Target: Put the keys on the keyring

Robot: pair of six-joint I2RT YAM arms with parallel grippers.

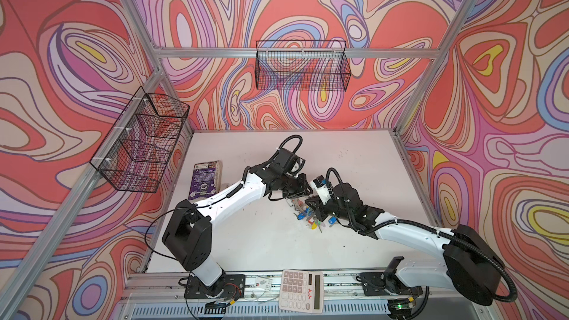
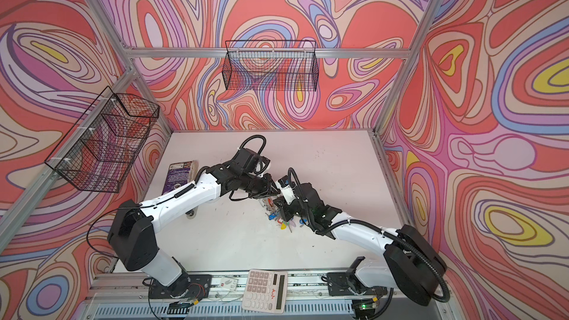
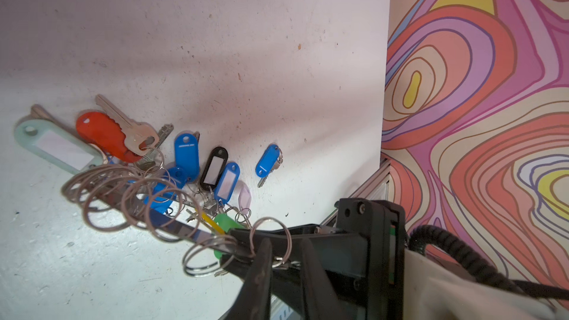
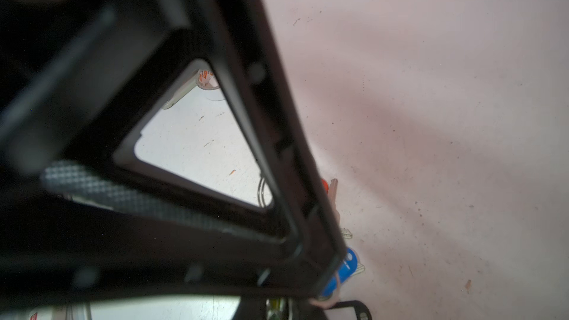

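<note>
Keyring: the keyring point(image 3: 181, 226) is seen edge-on and tilted in the left wrist view, its rim threaded with split rings point(image 3: 101, 207). In both top views it is covered by the grippers, straight beyond the calculator point(image 1: 301, 290), about mid-table.
Right gripper: the right gripper point(image 3: 237, 241) is clamped on the keyring's rim.
Left gripper: the left gripper point(image 3: 284, 246) is set just beside the right one. Its fingers are a little apart about one split ring, and whether that ring is pinched cannot be told.
Keys: the keys point(image 1: 308, 215) are heaped on the table point(image 1: 246, 241) beneath both grippers, beyond the calculator. Red, blue, black, green, yellow and pale tags are seen. Whether any key hangs from the keyring cannot be told.
Loose key: one blue-tagged key point(image 3: 268, 161) lies apart from the heap.
Book: a purple book point(image 1: 204, 180) lies beyond the calculator and to its left, well apart from the keys.
</note>
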